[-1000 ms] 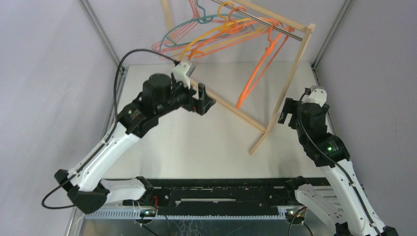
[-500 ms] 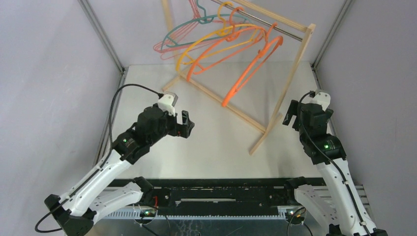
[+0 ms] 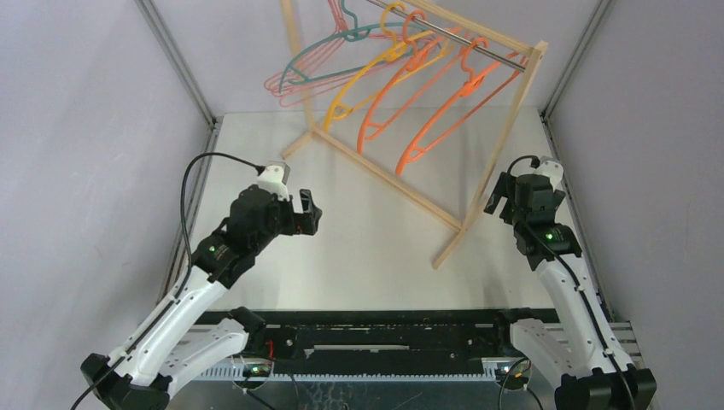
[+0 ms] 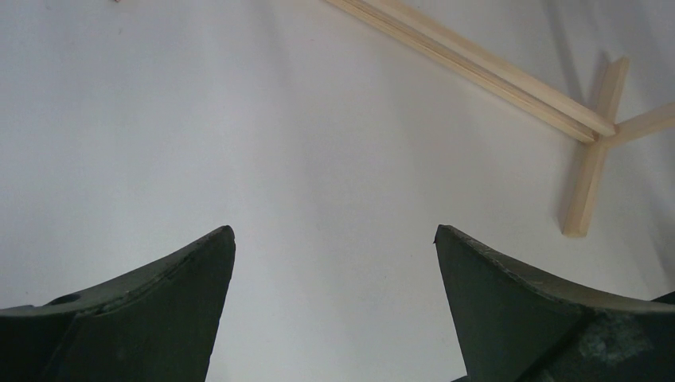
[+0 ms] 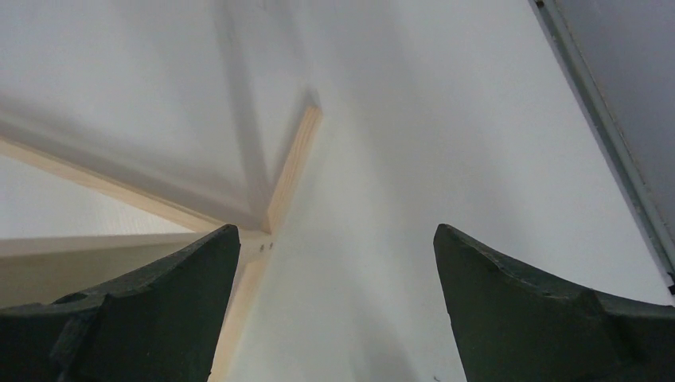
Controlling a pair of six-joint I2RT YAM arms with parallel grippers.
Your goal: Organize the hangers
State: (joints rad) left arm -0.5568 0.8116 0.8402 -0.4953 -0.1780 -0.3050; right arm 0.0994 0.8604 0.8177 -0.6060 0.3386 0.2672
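1. Location: the thin pink wire hangers [image 3: 286, 83], teal plastic hanger [image 3: 318, 53], yellow plastic hanger [image 3: 363, 77] and two orange plastic hangers [image 3: 444, 115] all hang by their hooks on the metal rod [image 3: 461, 40] of the pale wooden rack [image 3: 504, 137].
2. Grippers: left gripper [image 4: 334, 263] and right gripper [image 5: 336, 263] both spread, empty, above the table [image 3: 367, 231].
3. Step: hanging judged complete; only even spacing or retreat remains.
4. Orientation: hangers' long axes slant down-left, hooks uppermost.

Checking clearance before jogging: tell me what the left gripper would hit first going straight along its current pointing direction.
Probably the bare table. The open, empty left gripper points down at it, with the wooden rack's base rail lying farther ahead. Depth is hard to judge.
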